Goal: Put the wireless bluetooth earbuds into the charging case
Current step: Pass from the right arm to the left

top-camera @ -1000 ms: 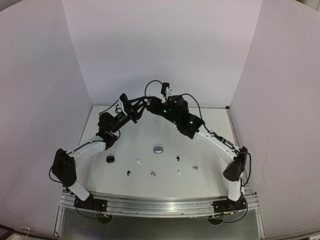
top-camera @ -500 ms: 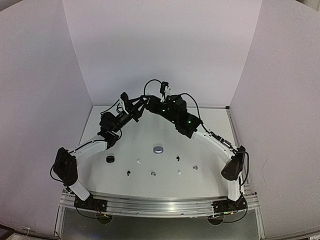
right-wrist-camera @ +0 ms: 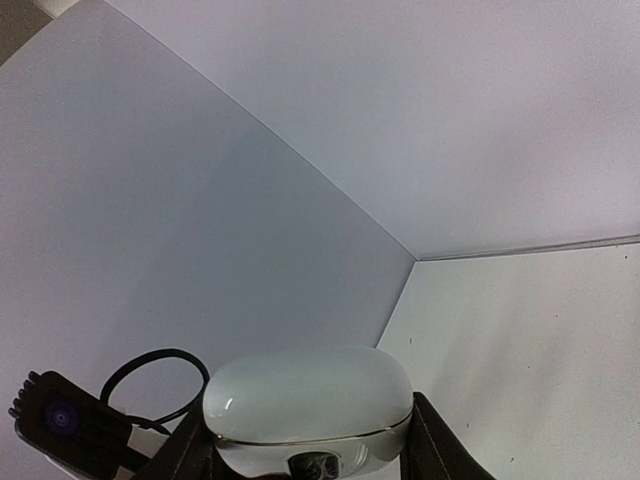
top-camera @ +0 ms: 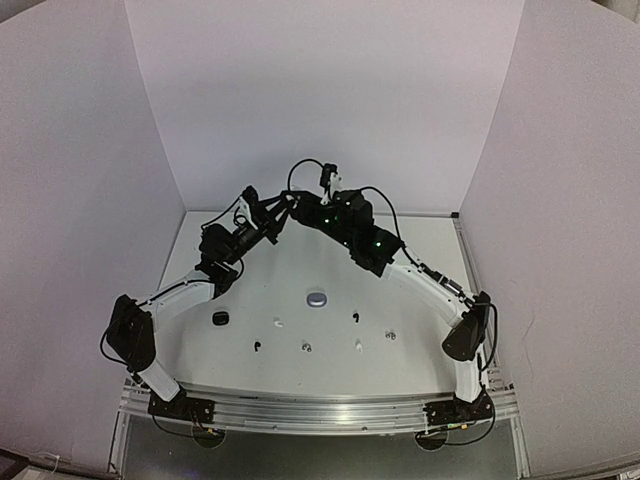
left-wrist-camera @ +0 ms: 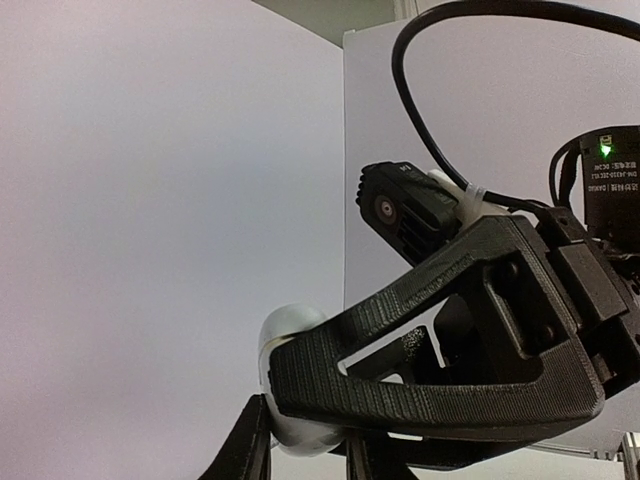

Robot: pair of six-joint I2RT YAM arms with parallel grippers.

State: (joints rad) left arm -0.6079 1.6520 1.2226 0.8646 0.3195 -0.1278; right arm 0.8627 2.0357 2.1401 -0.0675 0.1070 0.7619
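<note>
Both arms are raised and meet above the back of the table. My right gripper (right-wrist-camera: 310,448) is shut on a white charging case (right-wrist-camera: 308,400), its lid closed. In the left wrist view the same case (left-wrist-camera: 290,325) sits between the fingers of my left gripper (left-wrist-camera: 305,452), which is shut on its lower end, with a right finger (left-wrist-camera: 430,340) lying across it. In the top view the left gripper (top-camera: 283,212) and right gripper (top-camera: 303,207) hide the case. Earbuds lie on the table: white (top-camera: 277,323), black (top-camera: 355,317), black (top-camera: 257,346), grey (top-camera: 306,347), white (top-camera: 358,346) and grey (top-camera: 390,336).
A grey case (top-camera: 318,299) lies at the table's middle and a black case (top-camera: 220,318) lies near the left arm. White walls close in the table on the left, back and right. The right wrist's camera (left-wrist-camera: 400,205) sits close to my left gripper.
My left gripper's jaws have closed onto the white case. The right arm has shifted slightly, with its grip unchanged. Nothing on the table has moved.
</note>
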